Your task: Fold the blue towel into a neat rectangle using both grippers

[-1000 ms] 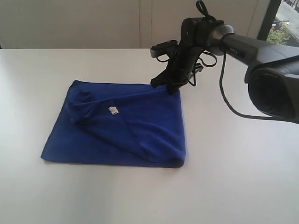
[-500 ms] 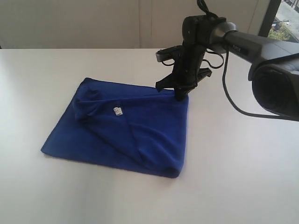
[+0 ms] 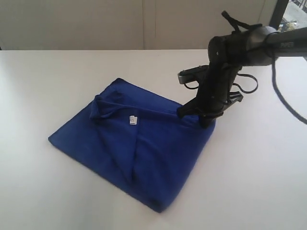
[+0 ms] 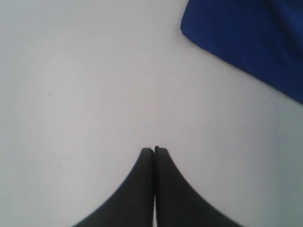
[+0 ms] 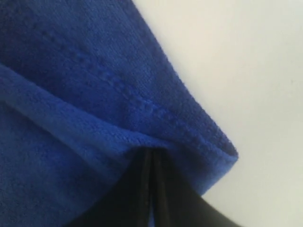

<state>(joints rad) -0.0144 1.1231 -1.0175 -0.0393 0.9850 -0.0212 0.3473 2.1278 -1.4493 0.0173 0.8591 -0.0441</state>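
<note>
at my right end effector point(image 3: 200, 117), clenched on its corner, the blue towel point(image 3: 139, 153) stretches away. my left end effector point(image 4: 155, 149), clenched empty, sits farther.

The place looks like a robotics lab or test room in an office-type building. A black robot arm point(image 3: 268, 40) with loose cabling reaches over a plain white surface point(image 3: 57, 72) to a blue towel point(image 3: 144, 148). Behind it stands a pale panelled wall point(image 3: 72, 24) with vertical seams, and a dark-framed window point(image 3: 295, 12) in the far corner shows daylight and greenery.
</note>
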